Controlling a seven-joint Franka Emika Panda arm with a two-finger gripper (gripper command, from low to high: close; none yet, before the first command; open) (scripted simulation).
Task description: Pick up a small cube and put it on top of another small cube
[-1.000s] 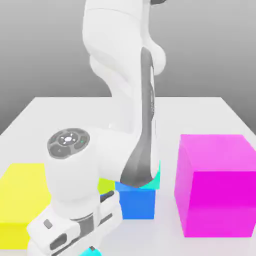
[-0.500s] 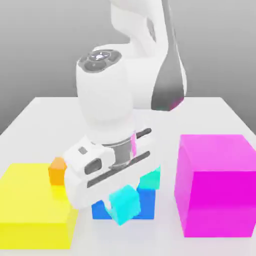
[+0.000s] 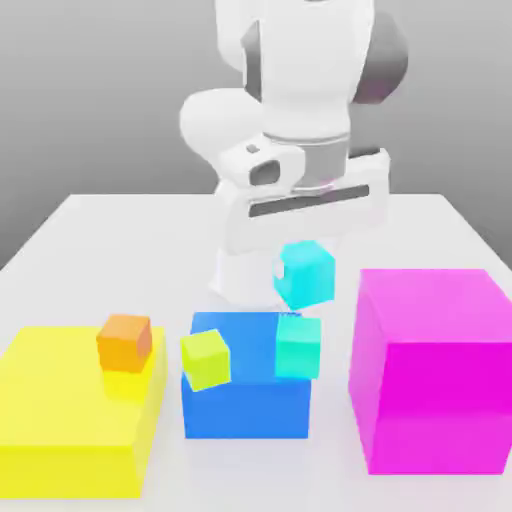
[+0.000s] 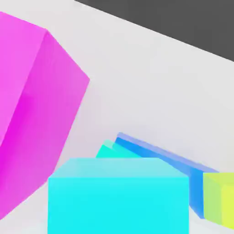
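The small cyan cube hangs in the air under my gripper, which is shut on it. The hand's white body is directly above the cube. The cube is just above and slightly behind the small turquoise cube, with a clear gap between them. That greener cube rests on the right part of the blue block. In the hand view the cyan cube is close up, with a sliver of the turquoise cube behind it.
A yellow-green small cube sits on the blue block's left part. An orange small cube rests on the big yellow block. The tall magenta block stands close on the exterior view's right. White table stretches behind.
My hand has risen from low at the front and swung toward the exterior view's right, carrying the cyan cube to a spot over the blue block near the turquoise cube.
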